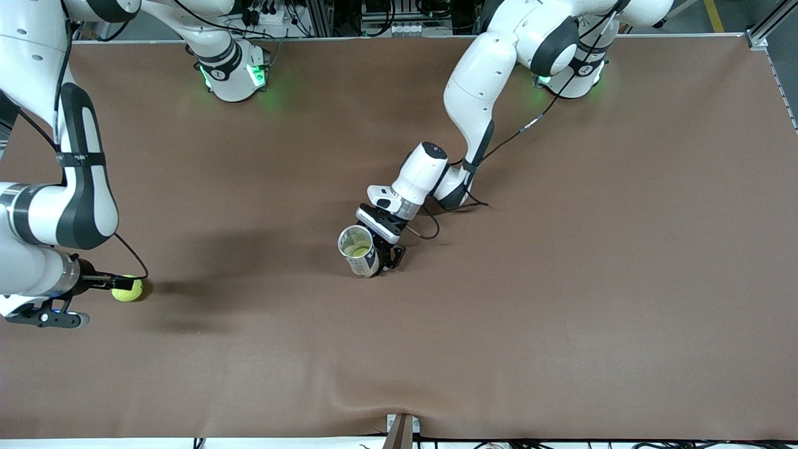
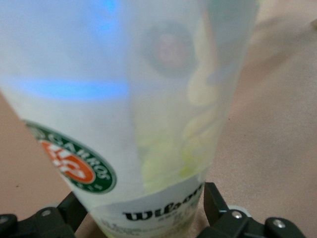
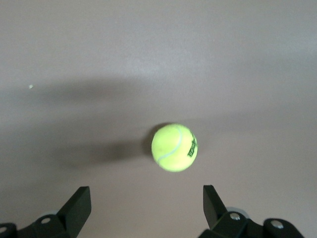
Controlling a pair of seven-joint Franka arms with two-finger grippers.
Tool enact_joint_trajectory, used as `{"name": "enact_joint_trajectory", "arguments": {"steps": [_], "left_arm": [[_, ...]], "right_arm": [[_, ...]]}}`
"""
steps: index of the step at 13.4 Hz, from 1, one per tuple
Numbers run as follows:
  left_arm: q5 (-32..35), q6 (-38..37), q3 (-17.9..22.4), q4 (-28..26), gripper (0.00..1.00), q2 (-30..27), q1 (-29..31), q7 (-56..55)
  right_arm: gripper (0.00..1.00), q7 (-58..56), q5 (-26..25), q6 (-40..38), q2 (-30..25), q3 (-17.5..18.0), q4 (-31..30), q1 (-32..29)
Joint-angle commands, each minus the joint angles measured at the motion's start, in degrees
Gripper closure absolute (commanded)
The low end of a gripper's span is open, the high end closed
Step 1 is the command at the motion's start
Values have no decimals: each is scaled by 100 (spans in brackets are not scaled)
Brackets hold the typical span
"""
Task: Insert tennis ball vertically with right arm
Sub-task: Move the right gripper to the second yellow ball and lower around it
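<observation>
Both arms are glossy white shells with black bands at the joints. The right arm (image 1: 68,187) carries a thin black cable looping along its forearm; the left arm (image 1: 480,87) trails a similar one by its wrist. Green lights glow at both bases. The fingers (image 3: 77,206) are matte black, with silver screws on their mounts.

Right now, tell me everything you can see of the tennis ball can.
The tennis ball can is a clear plastic tube with a printed label, a green and orange round logo and black lettering near its base. It stands roughly upright on the brown table near the middle, its open mouth facing up, with yellow-green balls showing inside. The left gripper is around its lower part, a finger on each side.
</observation>
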Motion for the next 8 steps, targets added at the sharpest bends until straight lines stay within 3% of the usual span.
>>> {"name": "enact_joint_trajectory", "arguments": {"steps": [1, 3, 8], "left_arm": [[-105, 80, 54, -7, 0, -12, -121, -49], [-105, 80, 54, -16, 0, -20, -130, -49], [-96, 89, 54, -218, 0, -187, -130, -41]], "right_arm": [[0, -433, -129, 1075, -142, 125, -778, -403], [0, -706, -129, 1639, -133, 134, -1105, -623], [0, -699, -76, 2115, 261, 151, -1159, -668]]}}
